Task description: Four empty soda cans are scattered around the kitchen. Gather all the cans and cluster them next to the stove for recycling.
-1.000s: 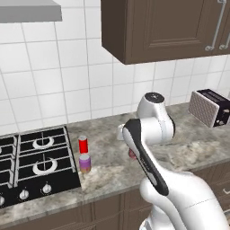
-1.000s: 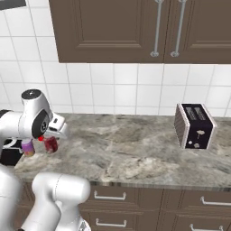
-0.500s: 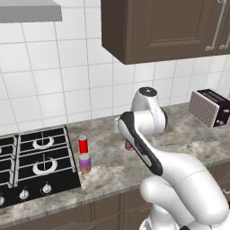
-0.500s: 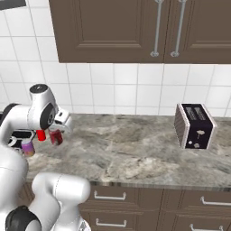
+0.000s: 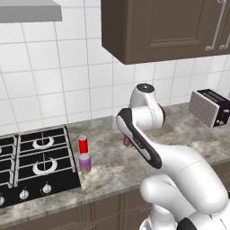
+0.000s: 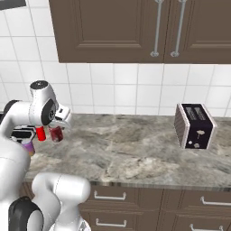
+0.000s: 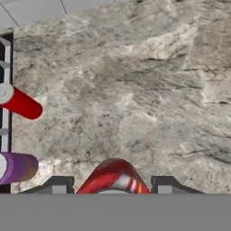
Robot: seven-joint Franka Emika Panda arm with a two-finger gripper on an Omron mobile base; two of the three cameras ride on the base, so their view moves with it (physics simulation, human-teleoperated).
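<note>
While no label reads, the end effector (image 7: 113, 186) grips the dark red can (image 7: 113, 177).

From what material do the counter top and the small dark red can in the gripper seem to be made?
The grey marbled counter top looks like polished stone: irregular grey and tan veining, with a faint sheen. The small dark red can held in the gripper looks like painted metal, probably aluminium: glossy red wall, with white markings near its end. In a render this stays a guess.
</note>
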